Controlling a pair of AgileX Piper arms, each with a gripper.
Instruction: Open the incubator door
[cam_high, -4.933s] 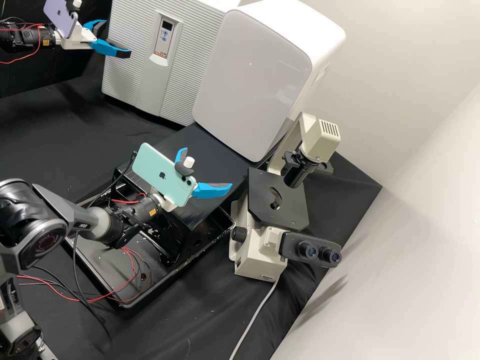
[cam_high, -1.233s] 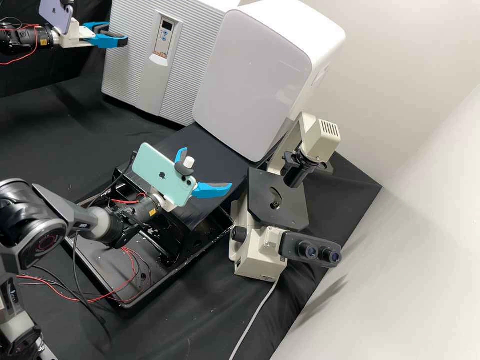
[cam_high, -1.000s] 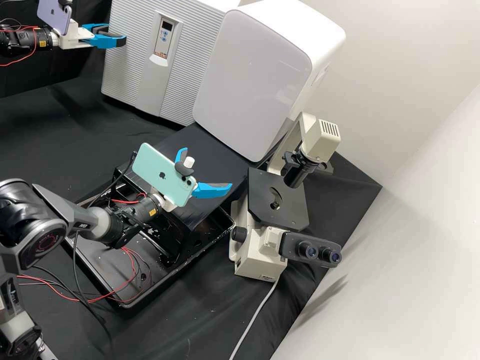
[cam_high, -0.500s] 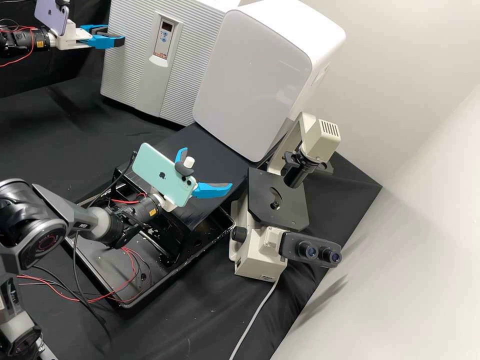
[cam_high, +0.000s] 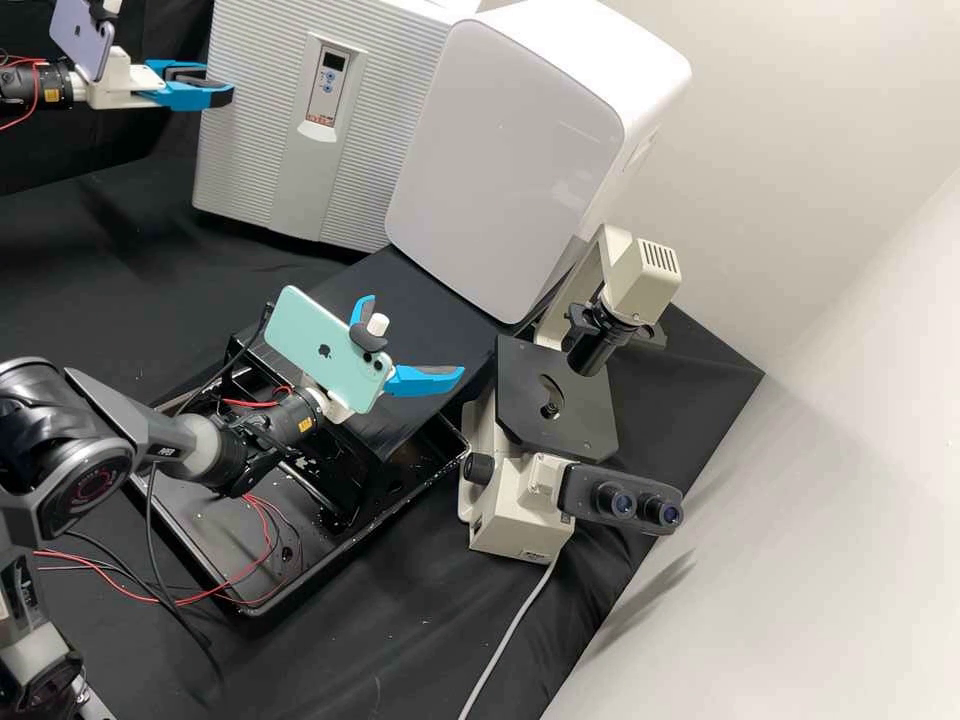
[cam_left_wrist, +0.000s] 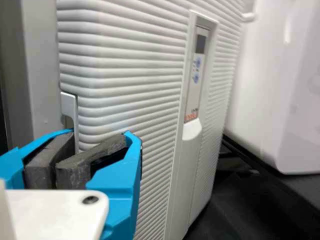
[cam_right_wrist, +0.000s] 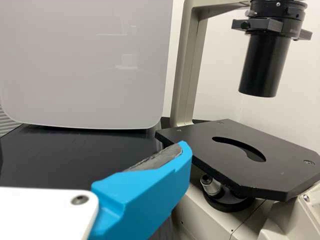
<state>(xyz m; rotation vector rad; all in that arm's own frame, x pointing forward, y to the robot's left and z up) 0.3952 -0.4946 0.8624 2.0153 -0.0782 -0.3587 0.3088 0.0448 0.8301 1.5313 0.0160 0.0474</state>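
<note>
Incubator (cam_high: 255, 130) door's ribbed lt. grey; microscope (cam_high: 515, 500) cream w/ blk. stage (cam_high: 520, 400).

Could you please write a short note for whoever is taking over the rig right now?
Left gripper: shut on the incubator door, at the edge by the small notch.
Right gripper: open, holding nothing, between the white cabinet and the inverted microscope.
Job's things: the ribbed incubator door, with its control panel, faces the left gripper.
Done: the edge is gripped, and the door has swung out slightly compared with the earlier high views.
Left: opening it fully; the interior is not visible, so I cannot tell how wide the gap is.
</note>
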